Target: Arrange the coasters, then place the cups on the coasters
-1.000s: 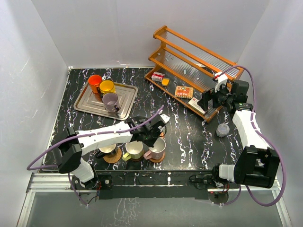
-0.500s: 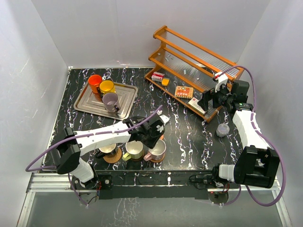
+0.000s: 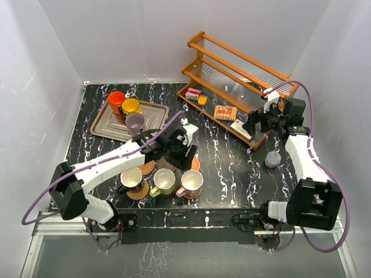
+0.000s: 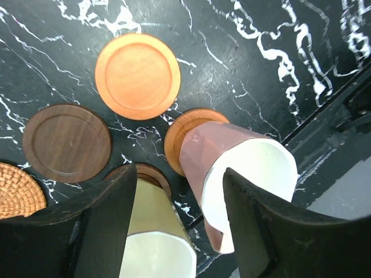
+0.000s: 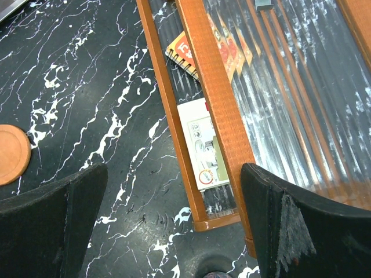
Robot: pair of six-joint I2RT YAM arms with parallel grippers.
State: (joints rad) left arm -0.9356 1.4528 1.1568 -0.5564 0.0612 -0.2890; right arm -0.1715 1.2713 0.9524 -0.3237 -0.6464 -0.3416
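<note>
Three cups stand on coasters in a near row: a black cup [image 3: 131, 178] on a woven coaster, a pale yellow-green cup [image 3: 164, 182] [image 4: 156, 240] on a dark brown one, and a cream-pink cup [image 3: 192, 182] [image 4: 243, 168] on an orange-brown coaster [image 4: 177, 134]. Behind them lie three bare coasters: woven [image 3: 146, 168] [image 4: 16, 191], dark brown [image 3: 167, 164] [image 4: 66, 142] and orange-brown [image 3: 196, 164] [image 4: 137, 75]. My left gripper [image 3: 178, 152] [image 4: 178, 180] hangs open above the pink cup, holding nothing. Orange [image 3: 116, 99], yellow [image 3: 131, 106] and lilac [image 3: 135, 122] cups sit on the tray [image 3: 107, 128]. My right gripper [image 3: 254, 124] [image 5: 174, 174] is open and empty beside the rack.
A wooden three-tier rack [image 3: 237, 75] [image 5: 211, 98] with small boxes and a booklet stands at the back right. A small translucent grey cup [image 3: 272, 158] sits on the table under the right arm. White walls enclose the table on three sides.
My left gripper opened, let go of the cream-pink cup on its coaster, then rose and drew back toward the far side. The right arm stayed still.
</note>
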